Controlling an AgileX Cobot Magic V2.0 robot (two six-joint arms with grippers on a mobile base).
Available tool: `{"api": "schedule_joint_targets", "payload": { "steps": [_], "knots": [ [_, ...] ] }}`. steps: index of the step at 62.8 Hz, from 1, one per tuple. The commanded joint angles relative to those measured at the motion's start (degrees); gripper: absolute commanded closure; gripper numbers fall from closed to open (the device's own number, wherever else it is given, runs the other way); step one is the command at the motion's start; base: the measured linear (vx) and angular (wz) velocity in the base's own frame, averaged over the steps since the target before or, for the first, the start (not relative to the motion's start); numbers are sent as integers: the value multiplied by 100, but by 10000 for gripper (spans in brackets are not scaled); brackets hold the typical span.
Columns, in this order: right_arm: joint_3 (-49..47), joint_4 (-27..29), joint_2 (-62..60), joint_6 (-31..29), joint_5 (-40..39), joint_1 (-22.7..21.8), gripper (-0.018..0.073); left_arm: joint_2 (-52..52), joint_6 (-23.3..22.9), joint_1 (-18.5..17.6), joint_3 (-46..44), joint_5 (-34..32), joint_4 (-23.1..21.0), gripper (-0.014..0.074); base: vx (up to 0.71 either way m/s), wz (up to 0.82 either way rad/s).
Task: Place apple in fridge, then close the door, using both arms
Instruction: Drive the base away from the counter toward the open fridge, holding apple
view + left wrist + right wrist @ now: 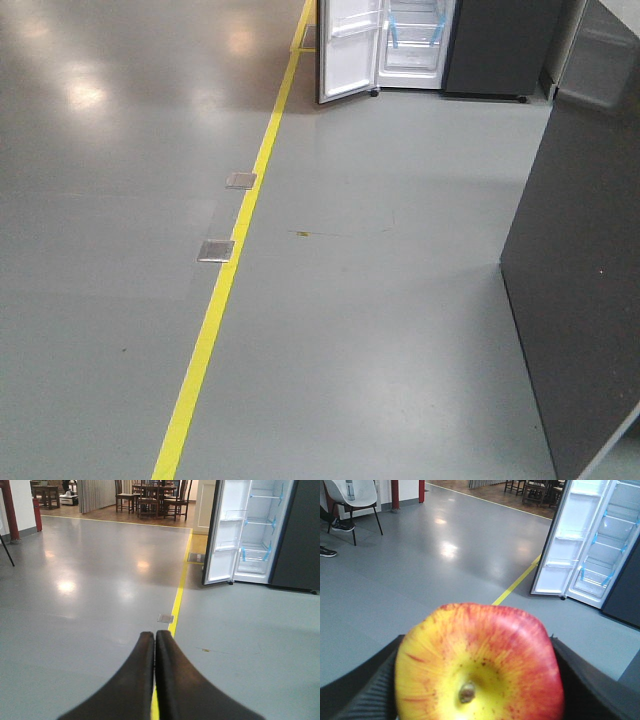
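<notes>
The apple [480, 665], red with yellow patches and stem end facing the camera, fills the lower part of the right wrist view. My right gripper [477, 642] is shut on it, one black finger on each side. My left gripper [155, 635] is shut with nothing between its fingers and hangs over the grey floor. The fridge [412, 45] stands far ahead with its white shelved interior exposed. Its door [350, 50] is swung wide open to the left. Both wrist views also show the fridge [260, 530] [612, 545] and the door [227, 535] [570, 540] at a distance.
A yellow floor line [225, 280] runs toward the fridge, with two metal floor plates [215, 250] beside it. A tall dark grey panel [580, 280] stands close on the right. A white chair [350, 500] is far left; wooden tables and chairs [150, 495] stand beyond.
</notes>
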Motion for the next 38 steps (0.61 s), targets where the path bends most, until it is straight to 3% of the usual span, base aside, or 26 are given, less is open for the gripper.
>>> {"api": "schedule_joint_targets", "payload": {
  "steps": [1, 38],
  "knots": [
    [-145, 198, -25, -53, -429, -25, 536, -82, -41, -39, 162, -450, -13, 603, 24, 0],
    [-145, 205, -25, -53, -434, -25, 536, -82, -41, -39, 162, -450, -13, 603, 26, 6]
  ]
}}
